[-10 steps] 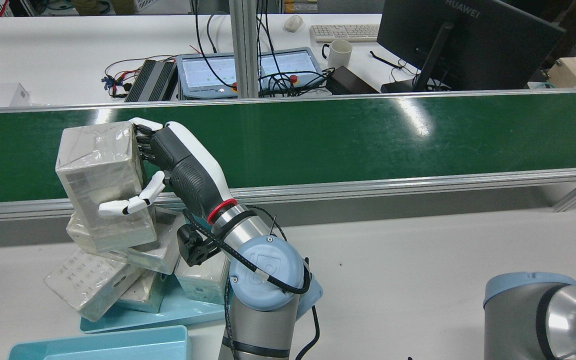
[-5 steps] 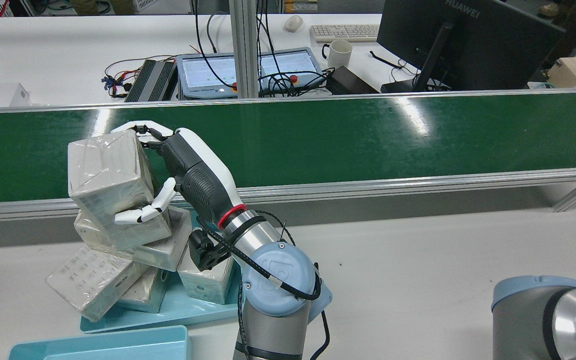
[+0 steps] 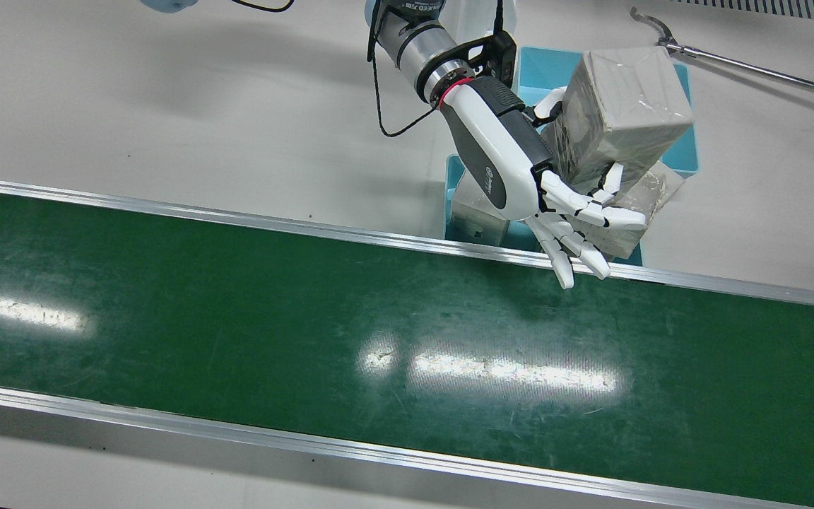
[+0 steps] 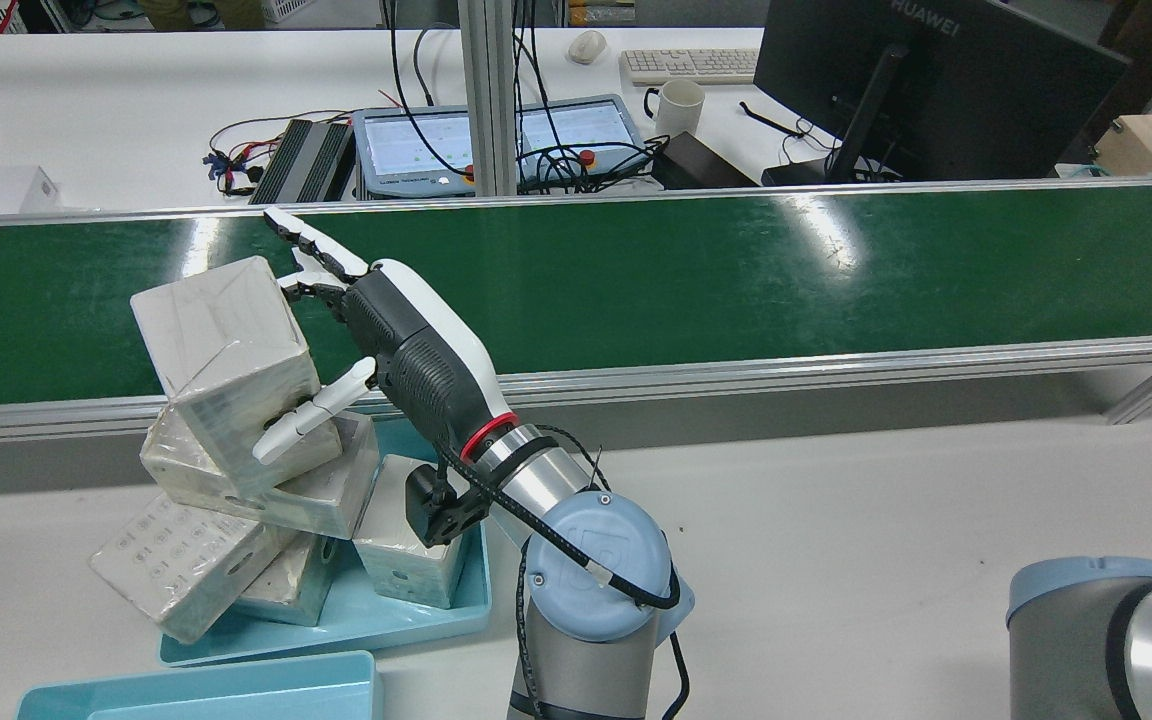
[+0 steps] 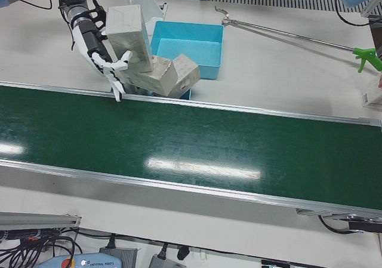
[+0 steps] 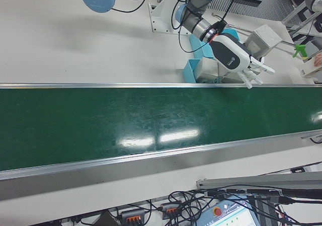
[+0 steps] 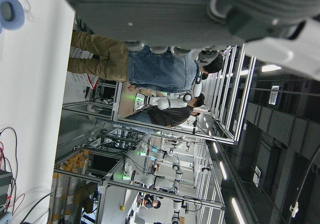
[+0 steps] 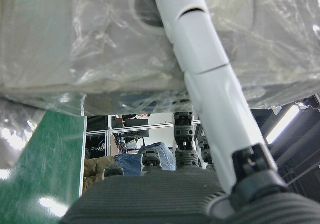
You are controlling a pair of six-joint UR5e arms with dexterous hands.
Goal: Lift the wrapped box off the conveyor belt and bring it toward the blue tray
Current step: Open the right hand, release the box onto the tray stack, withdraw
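Your right arm (image 4: 591,590) reaches forward and out to your left. Your right hand (image 4: 406,350) is tipped partly on its side, with the white back up. Its fingers (image 3: 576,247) are straight and spread wide apart. The thumb (image 4: 301,420) sticks out low. Your left arm shows only one big joint, well apart.

The wrapped box (image 4: 226,365), a pale grey block under crinkled clear film, sits tilted at the left of the rear view, resting on a heap of similar boxes. The blue tray (image 4: 336,620) lies below it at lower left, holding that heap. The green conveyor belt (image 4: 736,270) spans the frame behind.
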